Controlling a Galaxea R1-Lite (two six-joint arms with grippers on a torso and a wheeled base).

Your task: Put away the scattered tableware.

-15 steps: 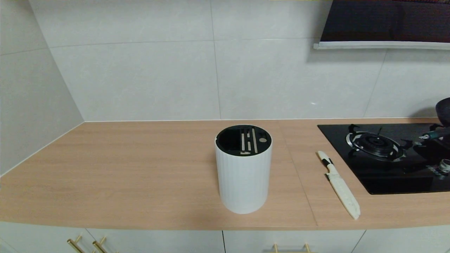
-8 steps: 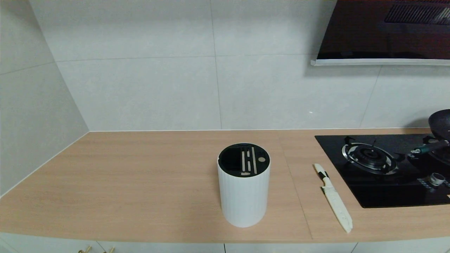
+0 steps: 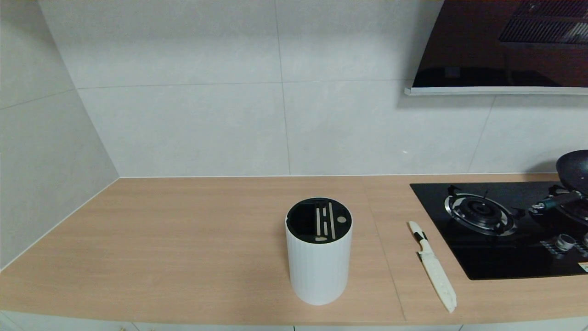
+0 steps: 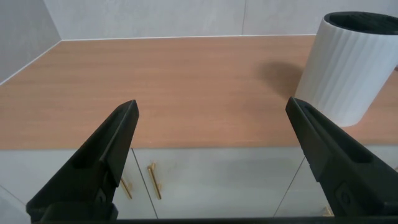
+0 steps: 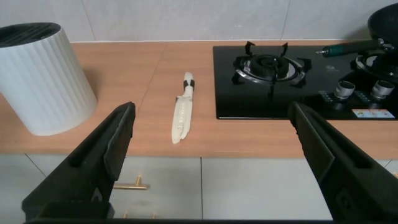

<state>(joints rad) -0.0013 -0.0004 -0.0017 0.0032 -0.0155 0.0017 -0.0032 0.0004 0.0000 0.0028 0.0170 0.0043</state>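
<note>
Worktop (image 3: 183, 239): light wood, running along a pale tiled wall (image 3: 193, 124), which turns a corner at your left.

Hood (image 3: 500, 46): dark, mounted on the wall at upper right, above the hob.

Hob (image 3: 496, 248): black glass, set into the right end of the worktop.

Holder (image 3: 319, 262): white ribbed cylinder, upright near the front edge and roughly mid-worktop. Its black top has narrow slots and one wider opening on its left side.

Left hand (image 4: 211, 107): spread wide, gripping nothing. It sits off the worktop's front edge, over the cabinet fronts, with the holder ahead of it.

Right hand (image 5: 212, 112): same state, wide apart and gripping nothing. It is also off the front edge, with the knife, holder and hob ahead of it.

Pan (image 3: 573, 165): dark, at the far right of the hob, cut off by the head view's edge. Its handle points left.

Knife (image 3: 432, 266): this is your task item. It lies flat on the worktop between holder and hob, nearer the hob and touching neither. The handle is pale with a black band and points toward the wall. The speckled pale blade points toward the front edge.

Burner (image 3: 477, 209): round ring with a black grate, on the left part of the hob.

Knobs (image 3: 565, 241): silver, on the front right of the hob.

Handles (image 4: 154, 180): thin and brass-coloured, on the cabinet fronts under the worktop.
</note>
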